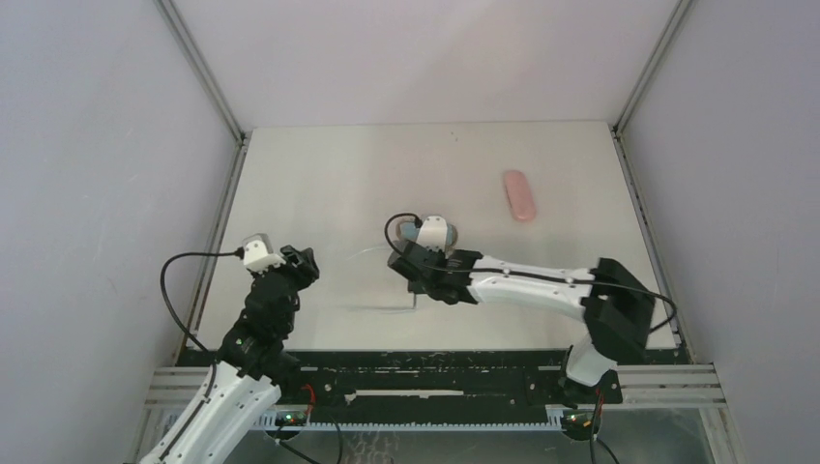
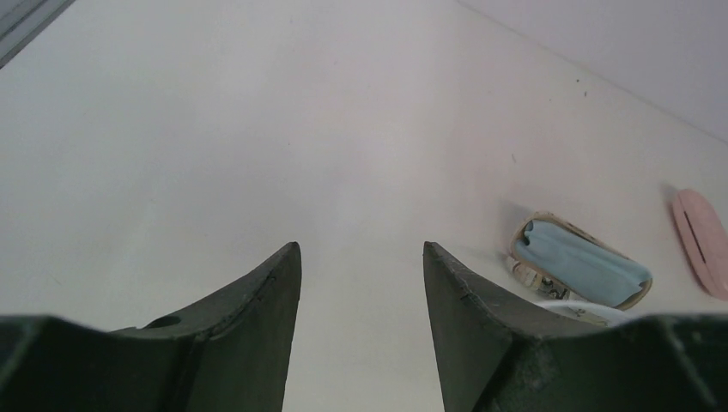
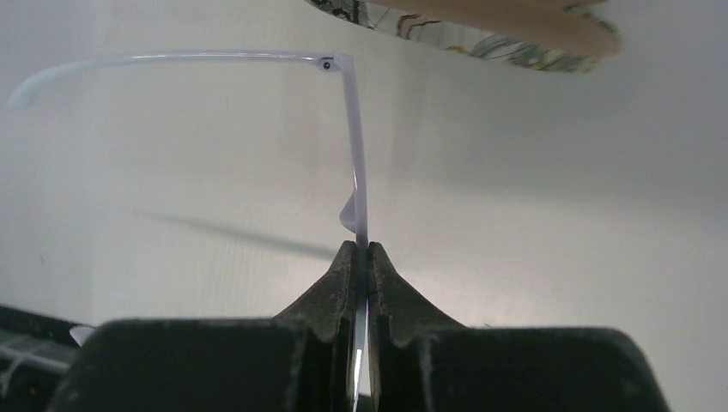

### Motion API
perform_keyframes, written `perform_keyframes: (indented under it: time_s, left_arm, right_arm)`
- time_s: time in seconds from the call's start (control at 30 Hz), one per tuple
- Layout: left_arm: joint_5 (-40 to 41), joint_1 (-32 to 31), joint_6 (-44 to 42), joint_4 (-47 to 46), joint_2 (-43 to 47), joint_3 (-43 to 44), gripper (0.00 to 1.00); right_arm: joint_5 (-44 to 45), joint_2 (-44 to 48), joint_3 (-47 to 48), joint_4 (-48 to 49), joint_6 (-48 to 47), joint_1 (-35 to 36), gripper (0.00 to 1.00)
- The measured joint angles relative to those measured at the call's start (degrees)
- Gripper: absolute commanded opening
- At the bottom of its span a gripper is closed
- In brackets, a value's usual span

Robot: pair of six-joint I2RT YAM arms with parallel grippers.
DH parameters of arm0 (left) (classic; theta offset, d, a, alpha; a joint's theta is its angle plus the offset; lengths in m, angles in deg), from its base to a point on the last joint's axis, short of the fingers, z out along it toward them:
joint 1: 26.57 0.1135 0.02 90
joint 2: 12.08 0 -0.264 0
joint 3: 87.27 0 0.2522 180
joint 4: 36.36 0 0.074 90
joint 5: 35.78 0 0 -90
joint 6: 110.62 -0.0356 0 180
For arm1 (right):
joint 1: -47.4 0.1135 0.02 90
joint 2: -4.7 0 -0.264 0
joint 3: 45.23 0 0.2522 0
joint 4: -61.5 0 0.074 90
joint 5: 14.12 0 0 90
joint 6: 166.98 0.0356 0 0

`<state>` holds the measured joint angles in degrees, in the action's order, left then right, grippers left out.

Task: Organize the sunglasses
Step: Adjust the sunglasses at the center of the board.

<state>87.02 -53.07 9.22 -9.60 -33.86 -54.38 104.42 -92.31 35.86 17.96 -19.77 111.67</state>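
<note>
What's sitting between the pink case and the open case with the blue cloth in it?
Nothing: only bare table separates the pink case from the open case, as the left wrist view shows.

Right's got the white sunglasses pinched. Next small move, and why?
Probably bring the left gripper across to fold the temple arm. The right gripper is shut on the white sunglasses, that arm sticks out unfolded, and the left gripper is open and holding nothing.
</note>
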Motion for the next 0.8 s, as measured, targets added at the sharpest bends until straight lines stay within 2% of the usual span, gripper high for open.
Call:
perform_keyframes:
  time_s: [0.13,0.33,0.47,0.63,0.8]
  left_arm:
    - [0.3,0.0,0.0,-0.1,2.6,-0.5,0.59]
    - [0.1,0.0,-0.1,-0.5,-4.2,-0.5,0.59]
    - [0.0,0.0,-0.2,-0.5,-7.3,-0.5,0.59]
    - [0.1,0.0,-0.5,-1.0,-7.8,-0.5,0.59]
    - [0.1,0.0,-0.6,-1.6,-8.4,-0.5,0.59]
  right_arm:
    - [-1.1,11.1,-4.4,-4.2,-10.2,-1.0,0.0]
    - [-6.0,18.9,-14.1,-9.7,-20.1,-5.8,0.0]
    - [-9.0,20.2,-19.7,-11.3,-23.9,-10.3,0.0]
    - [-10.1,20.1,-20.3,-10.3,-25.2,-16.1,0.0]
    - [-10.9,17.7,-20.2,-8.5,-26.8,-18.5,0.07]
